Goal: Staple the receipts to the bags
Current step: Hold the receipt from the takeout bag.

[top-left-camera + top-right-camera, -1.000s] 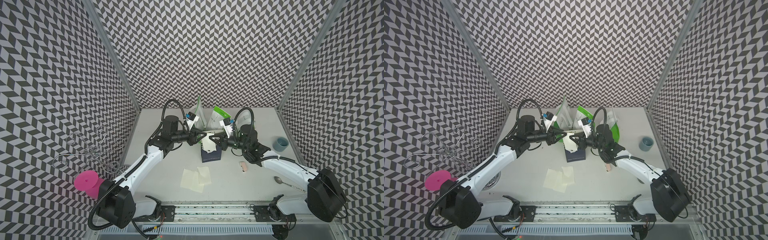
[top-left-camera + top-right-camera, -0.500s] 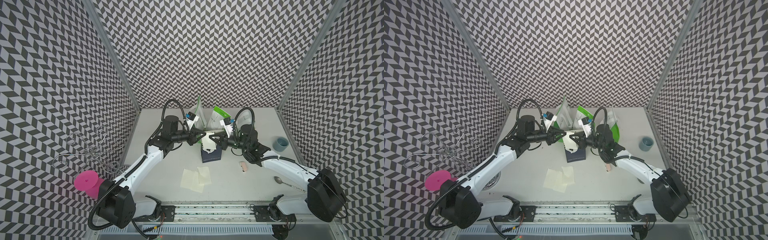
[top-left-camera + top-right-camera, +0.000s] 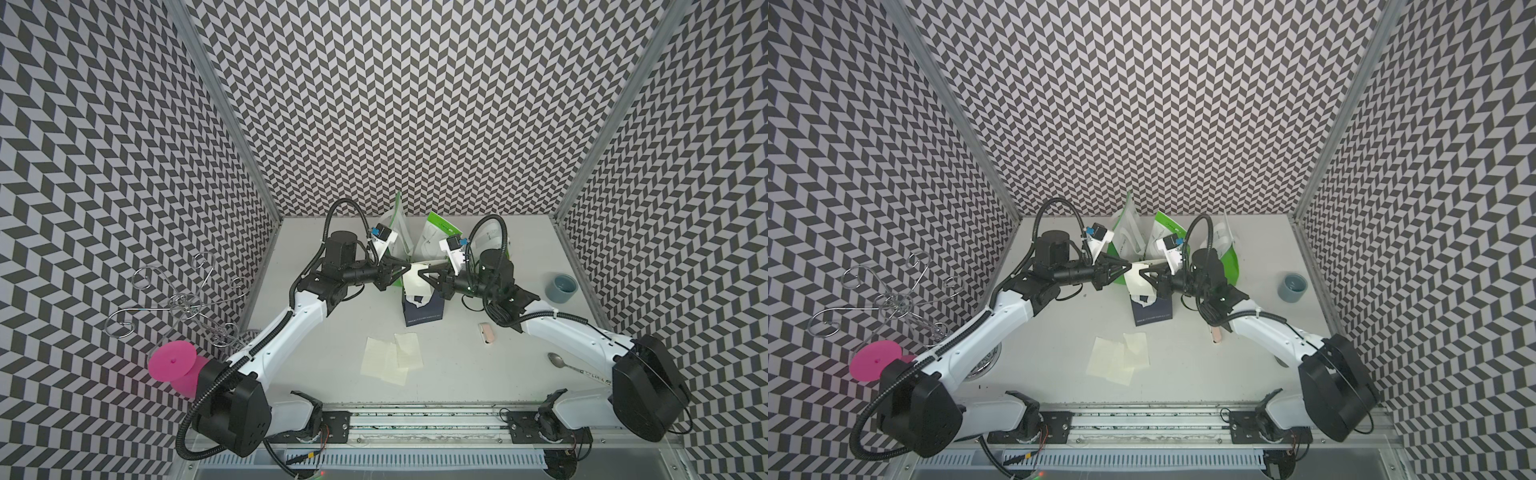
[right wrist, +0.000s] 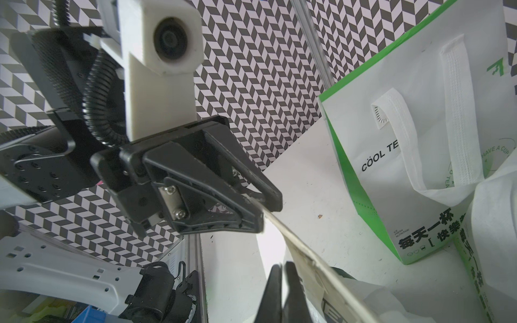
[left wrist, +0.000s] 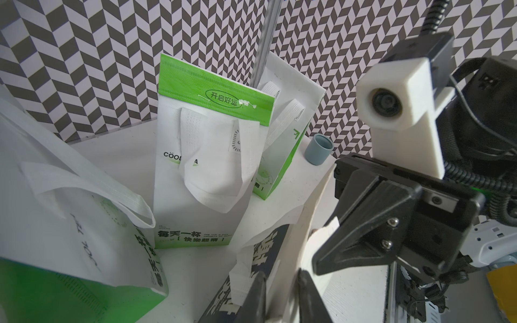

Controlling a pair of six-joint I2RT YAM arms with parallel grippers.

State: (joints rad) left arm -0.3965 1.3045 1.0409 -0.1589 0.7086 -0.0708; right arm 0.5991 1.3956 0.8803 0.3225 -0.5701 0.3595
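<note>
Several receipts (image 3: 390, 361) lie on grey tabletop (image 3: 498, 386); chevron walls (image 3: 415, 104) surround.

Pale counter (image 3: 332, 332): green bags (image 3: 434, 239) stand far ctr, navy bag (image 3: 426, 313) just in front; loose receipts (image 3: 386, 361) near ctr; stapler (image 3: 487, 332), spoon (image 3: 559, 360) rt; grey-blue cup (image 3: 563, 287) far rt.

- Navy-and-white paper bag (image 3: 428, 313): its top is hidden under the held cream paper receipt (image 3: 415, 280).
- Small pinkish-white stapler (image 3: 1217, 334): its far end is behind the right arm.
</note>
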